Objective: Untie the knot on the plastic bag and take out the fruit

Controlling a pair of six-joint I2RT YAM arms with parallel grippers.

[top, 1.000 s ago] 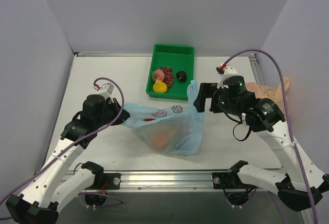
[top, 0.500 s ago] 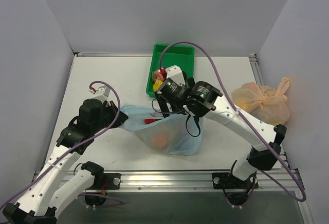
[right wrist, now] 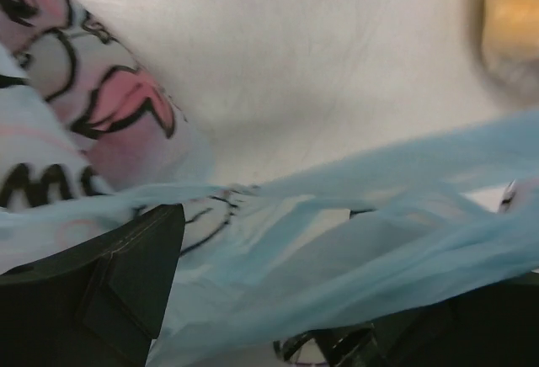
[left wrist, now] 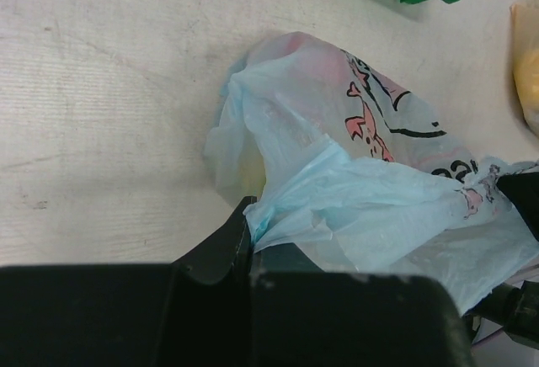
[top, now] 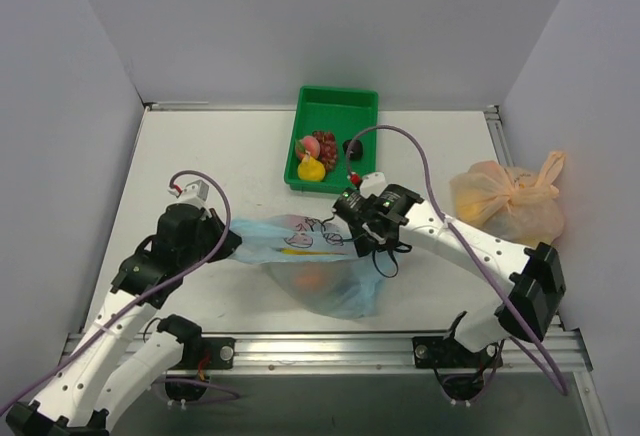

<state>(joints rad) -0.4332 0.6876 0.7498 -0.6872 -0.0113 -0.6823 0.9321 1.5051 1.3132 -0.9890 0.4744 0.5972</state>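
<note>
The light blue plastic bag (top: 325, 261) lies at the table's front middle, its printed side up. An orange fruit (top: 312, 278) shows through the film; a yellow fruit shows in the bag's opening. My left gripper (top: 229, 241) is shut on the bag's left handle (left wrist: 290, 211), pulled out to the left. My right gripper (top: 347, 224) is at the bag's upper right edge. In the right wrist view its fingers (right wrist: 118, 279) stand wide apart (right wrist: 328, 257) with stretched blue film (right wrist: 354, 232) between them. I see no tied knot; the handles are apart.
A green tray (top: 340, 106) at the back holds a yellow pear (top: 311, 169), purple grapes (top: 327, 146), a pink fruit and a dark item. A knotted pale orange bag (top: 510, 201) sits at the right, close to my right arm's elbow.
My right arm drew back from over the bag near the tray and came down onto the bag's upper right edge. The bag now lies flatter and stretched. My left gripper kept its hold.
</note>
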